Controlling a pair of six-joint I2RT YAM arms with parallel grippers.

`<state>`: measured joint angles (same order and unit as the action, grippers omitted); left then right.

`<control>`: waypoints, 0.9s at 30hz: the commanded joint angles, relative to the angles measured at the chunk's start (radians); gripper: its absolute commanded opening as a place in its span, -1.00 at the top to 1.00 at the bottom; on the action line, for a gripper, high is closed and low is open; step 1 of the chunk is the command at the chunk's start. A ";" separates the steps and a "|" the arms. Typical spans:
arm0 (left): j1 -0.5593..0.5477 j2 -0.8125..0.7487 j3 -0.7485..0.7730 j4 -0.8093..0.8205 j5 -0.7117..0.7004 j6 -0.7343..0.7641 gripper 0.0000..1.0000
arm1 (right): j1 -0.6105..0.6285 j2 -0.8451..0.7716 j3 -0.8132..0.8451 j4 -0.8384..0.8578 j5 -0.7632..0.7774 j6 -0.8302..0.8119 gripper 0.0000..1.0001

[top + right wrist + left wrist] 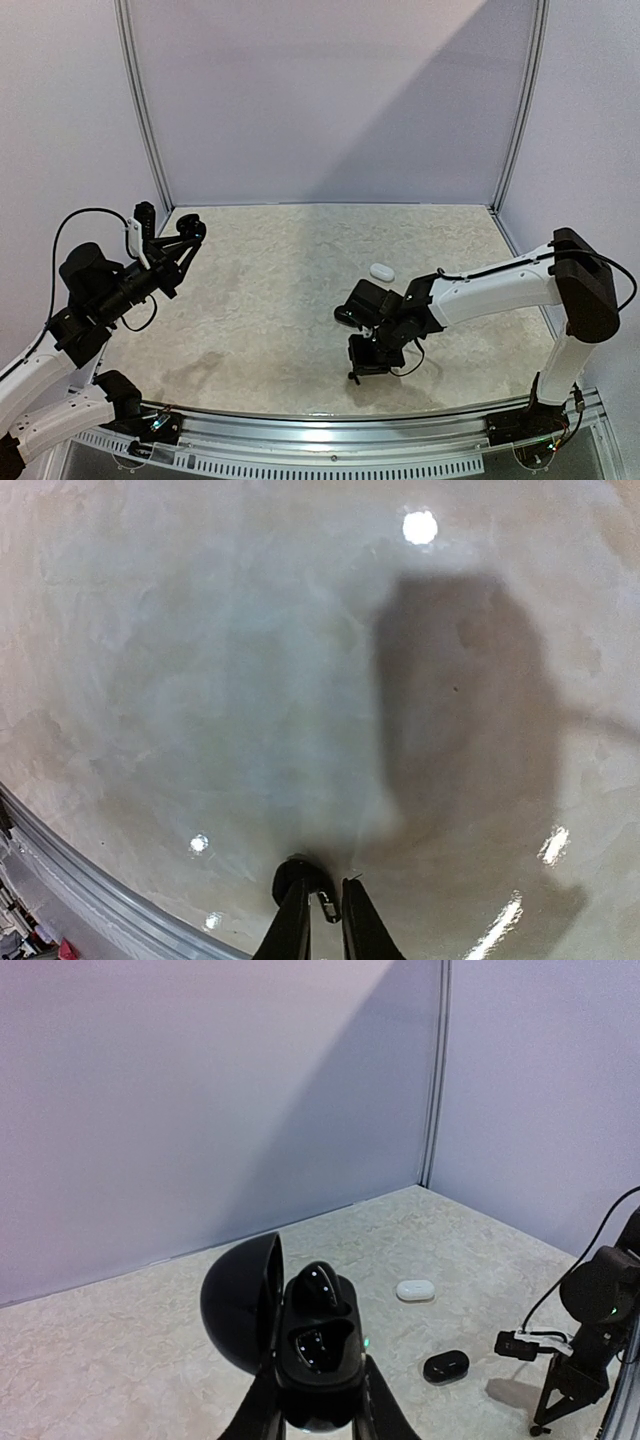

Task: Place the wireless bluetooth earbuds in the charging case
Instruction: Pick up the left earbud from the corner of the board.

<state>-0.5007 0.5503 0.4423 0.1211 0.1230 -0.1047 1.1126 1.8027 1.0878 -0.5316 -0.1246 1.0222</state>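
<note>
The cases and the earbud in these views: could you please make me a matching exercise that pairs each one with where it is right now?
Things
1. open black charging case
2. white case
3. closed black case
4. black earbud outside any case

Places
A. lying on the table, nearest the back wall
B. pinched in the right gripper
C. held up by the left gripper
D. lying on the table, nearer the arms' bases

Pairs: 1-C, 2-A, 3-D, 4-B
</note>
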 commanded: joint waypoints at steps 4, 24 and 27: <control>0.013 0.002 -0.010 0.001 -0.004 0.009 1.00 | 0.010 0.024 0.076 -0.027 -0.008 -0.063 0.73; 0.013 -0.009 -0.014 -0.006 -0.003 0.011 1.00 | 0.037 0.155 0.233 -0.192 0.032 -0.209 0.21; 0.013 -0.007 -0.016 -0.002 -0.002 0.011 1.00 | 0.045 0.175 0.274 -0.239 0.065 -0.241 0.19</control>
<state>-0.5007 0.5491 0.4423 0.1207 0.1230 -0.1013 1.1454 1.9438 1.3067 -0.6899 -0.1101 0.8352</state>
